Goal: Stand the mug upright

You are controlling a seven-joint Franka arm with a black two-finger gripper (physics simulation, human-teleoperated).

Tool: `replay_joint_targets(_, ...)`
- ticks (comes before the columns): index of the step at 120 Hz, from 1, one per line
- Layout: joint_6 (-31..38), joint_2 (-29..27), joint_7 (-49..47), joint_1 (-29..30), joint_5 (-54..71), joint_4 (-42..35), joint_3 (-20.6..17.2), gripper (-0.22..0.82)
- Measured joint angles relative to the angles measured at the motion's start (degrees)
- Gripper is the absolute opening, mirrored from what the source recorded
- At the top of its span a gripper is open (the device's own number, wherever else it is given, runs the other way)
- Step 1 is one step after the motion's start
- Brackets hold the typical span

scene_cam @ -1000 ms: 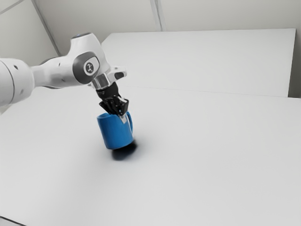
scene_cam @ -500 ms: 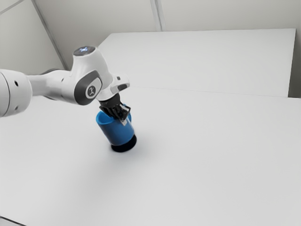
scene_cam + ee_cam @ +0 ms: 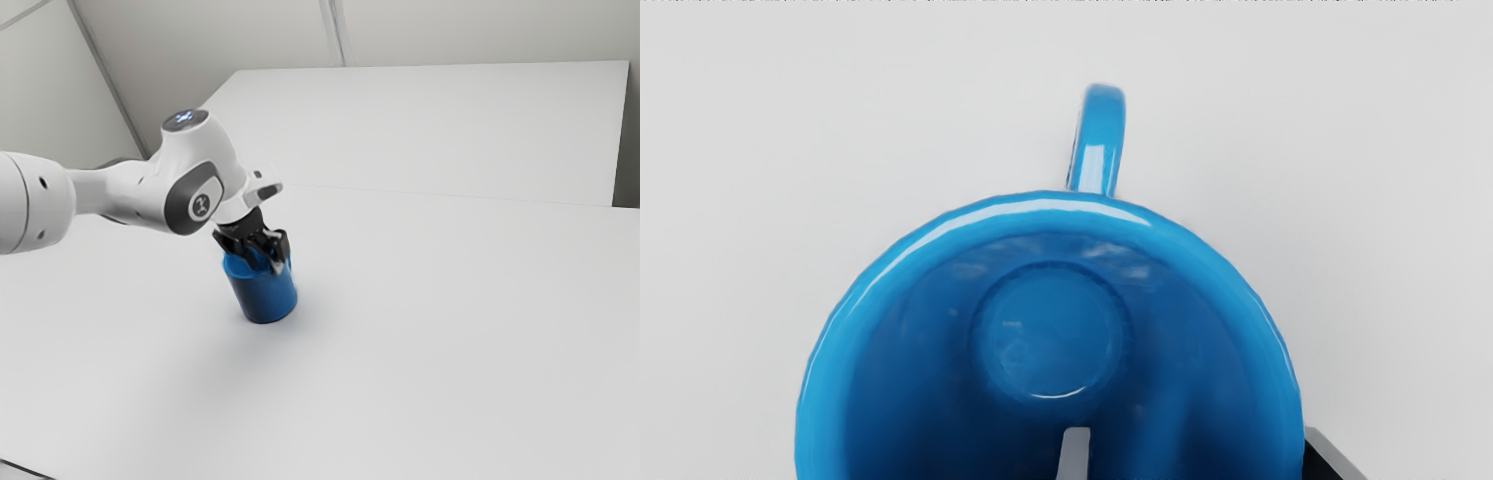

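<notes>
The blue mug (image 3: 264,298) stands on its base on the white table, its opening facing up toward my hand. My gripper (image 3: 268,258) is at the mug's rim, above its upper part. Looking down into the mug (image 3: 1053,327), its inner bottom and its handle (image 3: 1103,133) can be seen. My gripper (image 3: 1193,440) is open astride the mug's wall, one finger (image 3: 1074,457) inside the cup and the other just outside it. The inner finger is well away from that wall. Fingers cover part of the rim in the exterior view.
White table surface (image 3: 450,330) surrounds the mug. Behind it rises a pale panel (image 3: 430,130), and a dark thin edge crosses the exterior view's lower left corner.
The mug has come down from a tilted, raised pose to rest on the table, shifting slightly toward the exterior view's right. My hand has lowered with it, and its fingers now stand apart.
</notes>
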Motion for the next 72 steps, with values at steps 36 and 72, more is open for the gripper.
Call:
replay_joint_targets(36, -4.69, -2.02, 0.19, -0.73, -0.19, 5.04, 0.31, 0.53)
replay_joint_targets(72, -17.11, -1.93, 1.45, -1.42, 4.87, 17.72, 0.62, 0.59)
